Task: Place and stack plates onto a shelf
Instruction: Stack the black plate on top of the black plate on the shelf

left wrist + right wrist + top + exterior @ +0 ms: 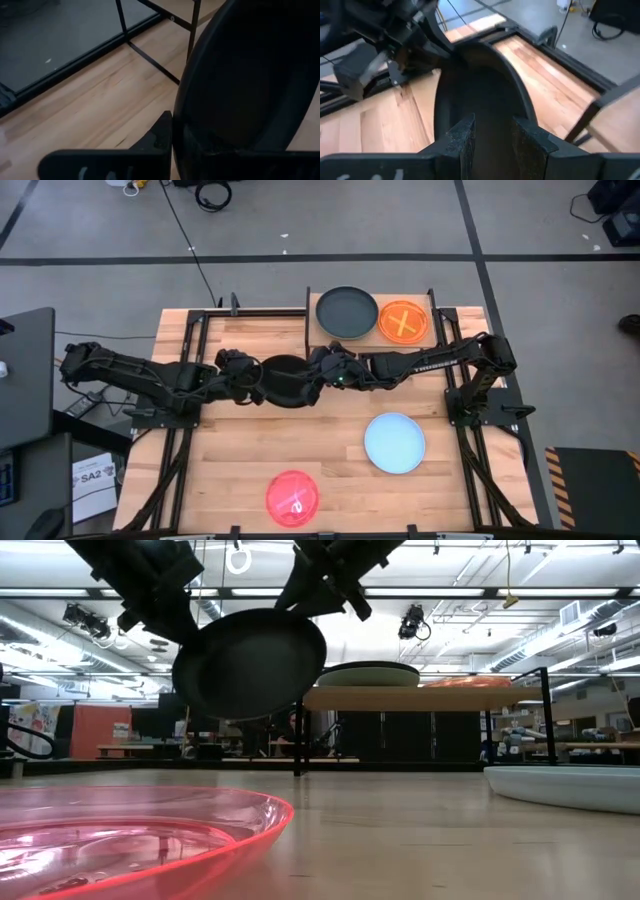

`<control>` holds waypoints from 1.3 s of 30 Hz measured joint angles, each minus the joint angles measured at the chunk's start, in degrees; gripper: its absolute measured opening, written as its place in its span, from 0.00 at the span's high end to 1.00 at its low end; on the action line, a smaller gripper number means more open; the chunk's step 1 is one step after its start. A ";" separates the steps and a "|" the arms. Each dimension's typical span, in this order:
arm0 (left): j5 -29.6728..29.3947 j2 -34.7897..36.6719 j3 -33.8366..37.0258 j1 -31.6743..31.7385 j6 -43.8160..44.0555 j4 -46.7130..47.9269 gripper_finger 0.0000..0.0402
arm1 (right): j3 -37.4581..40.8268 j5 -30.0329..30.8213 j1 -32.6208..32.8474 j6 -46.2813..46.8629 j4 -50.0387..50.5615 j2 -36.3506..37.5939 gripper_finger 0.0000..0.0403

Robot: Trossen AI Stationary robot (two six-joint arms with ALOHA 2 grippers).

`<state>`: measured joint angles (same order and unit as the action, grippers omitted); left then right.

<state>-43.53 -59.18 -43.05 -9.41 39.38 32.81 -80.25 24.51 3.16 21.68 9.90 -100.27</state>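
The red plate (292, 498) is lying on the table (230, 470) at the near edge, well in front of the shelf (372, 336). The light blue plate (394, 443) is lying a little farther in, also in front of the shelf and well apart from the red one.

Between these plates and the shelf, a black plate (284, 380) is hanging in the air above the table, tilted, as the low view is showing. Only the left arm is gripping it. The left claw (247, 385) is pinching the plate's rim on the left side, with one finger (150, 142) lying against the outer wall. The right claw (322, 372) is part open around the rim on the right side, its fingers (465, 137) not pressing on the edge.

On the shelf, at the far side of the table, a dark green-grey plate (347, 312) and an orange plate (403, 321) are sitting just beside each other.
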 joint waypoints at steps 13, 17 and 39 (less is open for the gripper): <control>3.06 -0.03 0.00 -0.13 0.20 -2.94 0.94 | 0.00 1.35 0.00 -5.21 -0.90 0.04 0.72; 3.10 -0.04 0.00 -0.13 0.15 -2.77 0.94 | 0.00 1.38 0.02 -8.55 -0.89 0.04 0.72; 3.59 -0.07 0.00 -0.22 0.22 0.53 0.94 | 0.00 4.30 -0.34 -23.30 -7.25 0.09 0.72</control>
<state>-39.94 -59.24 -43.05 -9.63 39.59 33.34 -80.25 28.81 2.82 -1.62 2.65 -100.18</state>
